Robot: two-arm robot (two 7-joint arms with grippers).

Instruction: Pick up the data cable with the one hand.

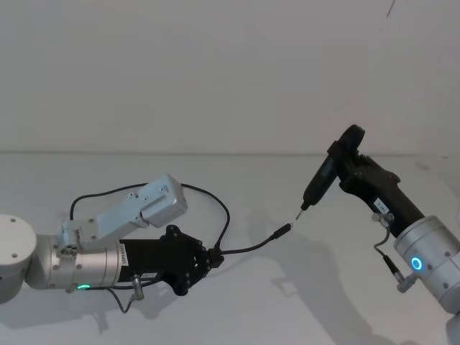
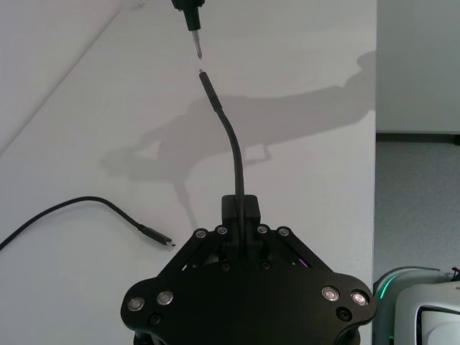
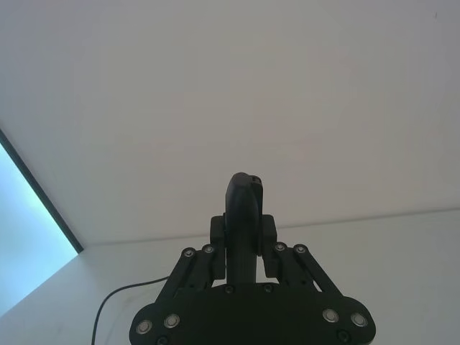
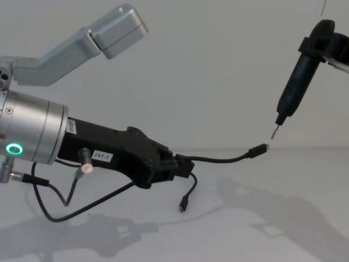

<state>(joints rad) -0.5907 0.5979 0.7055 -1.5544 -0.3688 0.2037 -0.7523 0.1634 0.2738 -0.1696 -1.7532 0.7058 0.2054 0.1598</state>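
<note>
The data cable [image 1: 251, 246] is up in the air, off the table [image 1: 237, 316]. The left gripper [image 1: 215, 254] holds it. Its fingers [image 2: 251, 208] pinch the cable a short way back from one plug [image 1: 282, 231]. In the head view that short end sticks out from the fingers toward 2 o'clock and touches nothing.

The rest of the cable loops away from the fingers toward 11 o'clock and goes round behind the left arm. The other plug [image 4: 184, 206] hangs down at 6 o'clock from the fingers in the chest view. It is low and near the table, but I cannot tell if it touches.

A black pen tool [image 1: 323, 176] is at 2 o'clock from the first plug. Its thin tip is near the plug but apart from it. The right gripper [image 1: 348, 159] holds the pen tool, with its fingers pressed on the thick top end.
</note>
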